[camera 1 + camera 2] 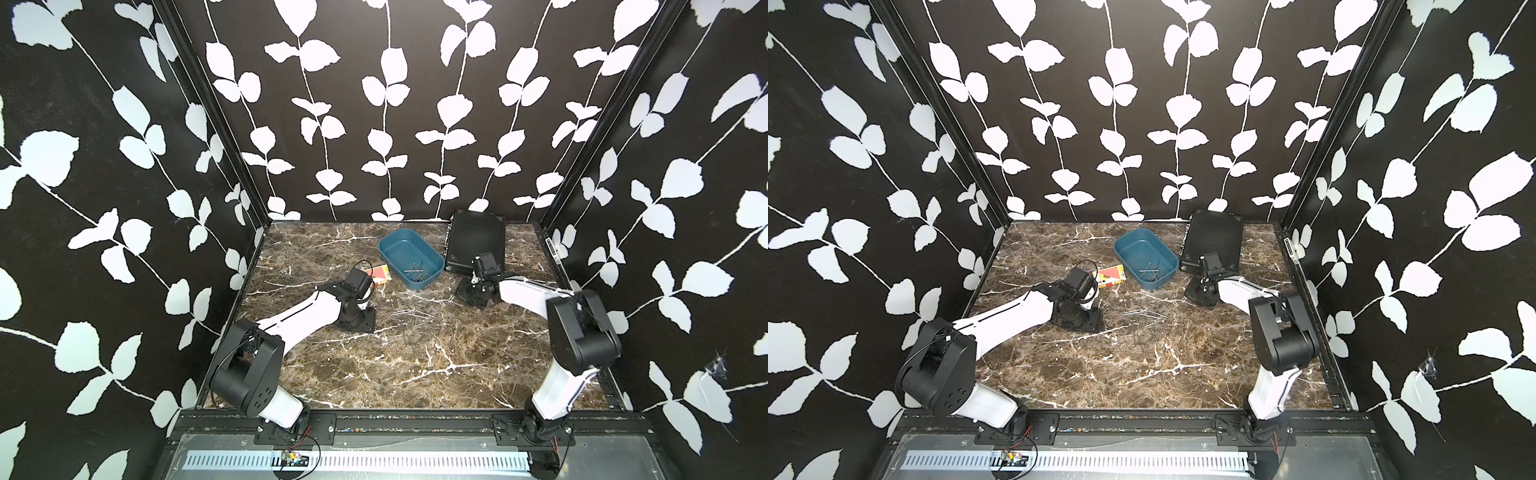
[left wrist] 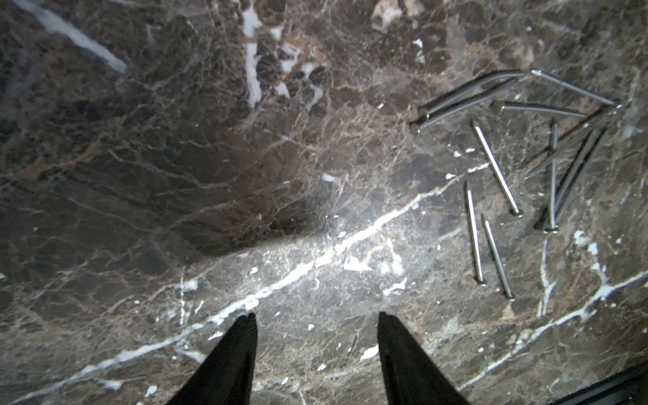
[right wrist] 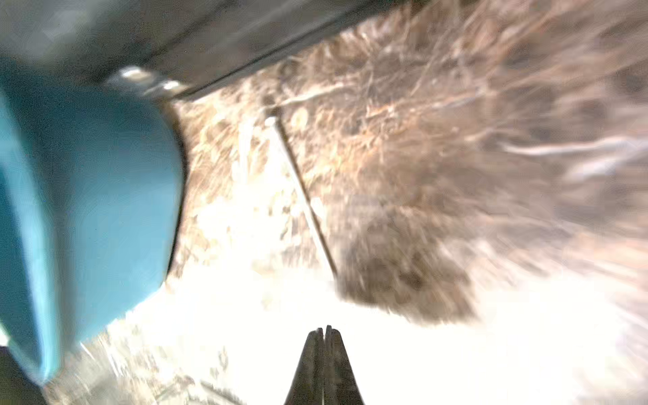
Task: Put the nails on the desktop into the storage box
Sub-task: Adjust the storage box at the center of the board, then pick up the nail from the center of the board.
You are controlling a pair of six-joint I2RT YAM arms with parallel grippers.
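Note:
Several nails (image 1: 415, 318) (image 1: 1144, 318) lie scattered on the brown marble desktop (image 1: 374, 374), between the two arms. The teal storage box (image 1: 399, 249) (image 1: 1136, 249) stands behind them with several nails (image 1: 415, 272) in its near end. My left gripper (image 2: 317, 319) is open over bare desktop, nothing between its fingers, and the scattered nails (image 2: 494, 168) lie off to one side. My right gripper (image 3: 324, 329) is low beside the storage box (image 3: 105, 196), fingers together and holding nothing. One nail (image 3: 301, 196) lies on the desktop ahead of it; this view is blurred.
A red-and-yellow card box (image 1: 380, 276) (image 1: 1112, 276) sits just left of the storage box, close behind the left wrist. A black ribbed case (image 1: 476, 241) (image 1: 1214, 239) lies at the back right, right behind the right wrist. Black leaf-patterned walls enclose three sides.

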